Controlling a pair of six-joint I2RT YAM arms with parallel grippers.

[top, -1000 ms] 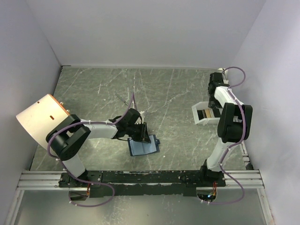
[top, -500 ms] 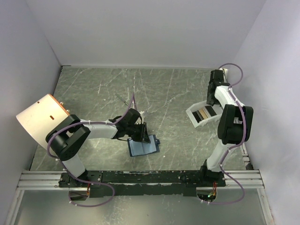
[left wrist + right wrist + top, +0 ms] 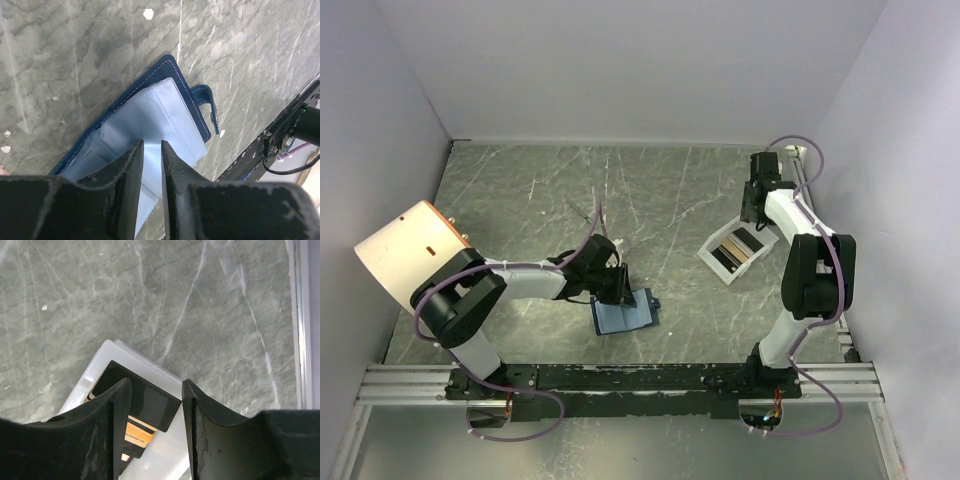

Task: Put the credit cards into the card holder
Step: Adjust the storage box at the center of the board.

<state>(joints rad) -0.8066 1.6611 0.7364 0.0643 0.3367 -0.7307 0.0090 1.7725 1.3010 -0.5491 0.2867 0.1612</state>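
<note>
The card holder (image 3: 625,315) lies open on the table at the near centre, dark blue outside and pale blue inside (image 3: 165,115), with its snap tab to the right. My left gripper (image 3: 620,288) is slightly open over its pale inside, with only a thin gap between the jaws. The credit cards (image 3: 735,248) lie overlapped in a white tray (image 3: 706,253) at the right. A dark card (image 3: 145,395) lies on top, above a tan one (image 3: 140,432). My right gripper (image 3: 751,220) holds the tray's far end. Its jaws (image 3: 154,381) straddle that end and the dark card.
A beige cylinder with a copper rim (image 3: 405,255) stands at the left edge, beside the left arm. A metal rail (image 3: 620,380) runs along the near edge. Another rail (image 3: 300,315) borders the table on the right. White walls enclose the table.
The right gripper has narrowed on the tray and moved left. The tray has turned and slid with it toward the centre. The left gripper is still over the card holder.
</note>
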